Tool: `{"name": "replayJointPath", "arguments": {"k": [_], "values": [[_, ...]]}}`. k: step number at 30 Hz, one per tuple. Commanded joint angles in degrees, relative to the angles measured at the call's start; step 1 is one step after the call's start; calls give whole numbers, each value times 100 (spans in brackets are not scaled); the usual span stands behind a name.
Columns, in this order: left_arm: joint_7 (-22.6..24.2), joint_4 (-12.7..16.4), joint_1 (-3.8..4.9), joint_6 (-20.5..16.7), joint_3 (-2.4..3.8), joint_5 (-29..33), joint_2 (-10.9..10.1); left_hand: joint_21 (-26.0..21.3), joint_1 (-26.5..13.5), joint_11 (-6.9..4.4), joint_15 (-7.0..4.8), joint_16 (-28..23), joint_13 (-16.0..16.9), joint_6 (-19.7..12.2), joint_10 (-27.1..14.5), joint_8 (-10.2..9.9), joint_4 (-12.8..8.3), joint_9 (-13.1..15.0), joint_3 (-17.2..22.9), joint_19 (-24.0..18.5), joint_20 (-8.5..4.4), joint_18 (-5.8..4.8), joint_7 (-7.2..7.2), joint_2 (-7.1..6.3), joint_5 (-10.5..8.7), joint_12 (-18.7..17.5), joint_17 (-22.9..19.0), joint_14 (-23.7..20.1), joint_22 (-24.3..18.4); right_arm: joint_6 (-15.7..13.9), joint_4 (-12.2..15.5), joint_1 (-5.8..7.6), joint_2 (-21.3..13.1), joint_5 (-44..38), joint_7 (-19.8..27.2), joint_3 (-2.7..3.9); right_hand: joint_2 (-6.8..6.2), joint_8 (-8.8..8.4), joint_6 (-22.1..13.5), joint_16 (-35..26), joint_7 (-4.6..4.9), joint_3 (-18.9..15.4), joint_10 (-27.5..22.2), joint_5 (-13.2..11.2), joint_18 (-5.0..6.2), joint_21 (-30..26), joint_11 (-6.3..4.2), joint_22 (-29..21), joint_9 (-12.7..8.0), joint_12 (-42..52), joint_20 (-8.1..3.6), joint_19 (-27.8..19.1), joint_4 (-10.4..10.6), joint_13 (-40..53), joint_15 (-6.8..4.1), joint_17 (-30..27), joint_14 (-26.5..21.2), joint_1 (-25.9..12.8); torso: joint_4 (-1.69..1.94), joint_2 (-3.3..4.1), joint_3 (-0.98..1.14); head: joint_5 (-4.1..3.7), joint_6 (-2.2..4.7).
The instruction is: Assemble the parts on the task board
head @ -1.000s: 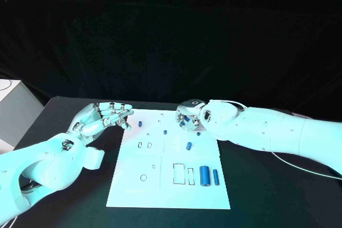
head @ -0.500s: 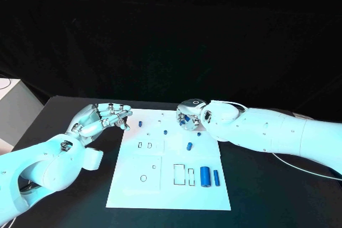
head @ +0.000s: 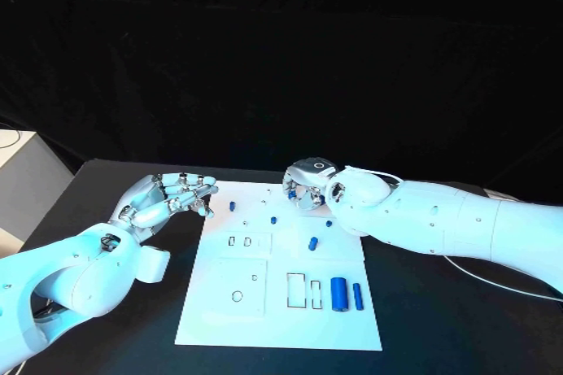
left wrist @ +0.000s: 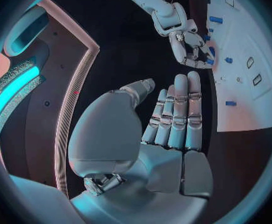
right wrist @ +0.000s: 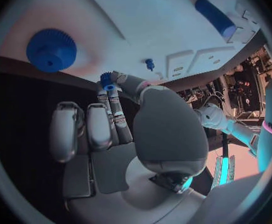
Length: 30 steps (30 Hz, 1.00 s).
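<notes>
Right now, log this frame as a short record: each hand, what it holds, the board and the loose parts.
left hand: holds nothing, fingers apart, beside the board's far left corner
right hand: over the board's far edge, pinches a small blue gear
board: white plate flat on the black table
large gear: lies on the board by the right hand
cylinders: two blue ones side by side, near right of the board

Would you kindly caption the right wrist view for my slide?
Right robot hand pinches a small blue gear above the white task board.
</notes>
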Motion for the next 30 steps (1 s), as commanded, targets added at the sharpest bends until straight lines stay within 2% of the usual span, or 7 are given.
{"name": "replayJointPath", "arguments": {"k": [1,8,12,14,17,25,30], "values": [[21,7,9,95,5,-16,14,26,-33,2,-8,25,4,-26,-27,-30,-20,6,32,-52,-9,13,13,5,-33,-24,12,-54,9,-260,-81,-1,110,-139,-133,11,117,34,20,22,-6,30,314,27,-110,35,-274,23,11,34,6,37,-29,173,-39,-2,55,177,20,12,-6,7,14],[11,10,9,102,5,-16,32,26,-33,2,-8,25,4,-26,-27,-30,-20,6,32,-52,-9,13,13,5,-33,-24,12,-54,9,-378,-350,1,414,-204,-220,35,101,37,12,22,-4,33,314,17,-111,44,-272,35,21,22,6,35,-38,180,-38,-10,53,168,41,21,-12,-2,31],[8,7,9,108,5,-16,52,26,-33,2,-8,25,4,-26,-27,-30,-20,6,32,-52,-9,13,13,5,-33,-24,12,-54,9,-429,-495,1,589,-215,-234,42,92,37,7,22,-3,33,312,11,-110,43,-271,31,26,15,6,31,-43,183,-37,-16,51,163,72,26,-27,-27,29],[7,2,9,111,6,-17,62,26,-33,2,-8,25,4,-26,-27,-30,-20,6,32,-52,-9,13,13,5,-33,-24,12,-54,9,-442,-547,0,669,-220,-246,43,90,36,1,24,-2,36,309,8,-111,45,-269,35,29,9,6,30,-45,185,-37,-16,51,160,74,34,-22,-26,30],[0,-1,10,112,6,-17,69,26,-33,2,-8,25,4,-26,-27,-30,-20,6,32,-52,-9,13,13,5,-33,-24,12,-54,9,-471,-635,-2,784,-253,-276,45,90,32,-17,31,2,48,302,9,-112,52,-265,44,36,-5,7,28,-50,189,-34,-9,51,158,110,41,-34,-48,35],[-8,15,13,120,6,-21,68,34,-33,3,-6,35,4,-28,-31,-31,-22,7,34,-61,-7,13,14,6,-37,-24,14,-65,15,-476,-763,-6,885,-302,-313,47,81,29,-32,33,6,57,296,16,-111,54,-262,46,43,-17,9,23,-60,194,-32,-14,49,157,166,58,-65,-116,32],[-14,7,17,121,6,-26,64,34,-33,3,-6,35,4,-28,-31,-31,-22,7,34,-61,-7,13,14,6,-37,-24,14,-65,15,-369,-789,-8,905,-321,-328,48,77,28,-37,42,7,59,295,17,-113,61,-260,57,46,-21,10,25,-64,195,-30,3,52,155,172,63,-69,-117,24]]}}
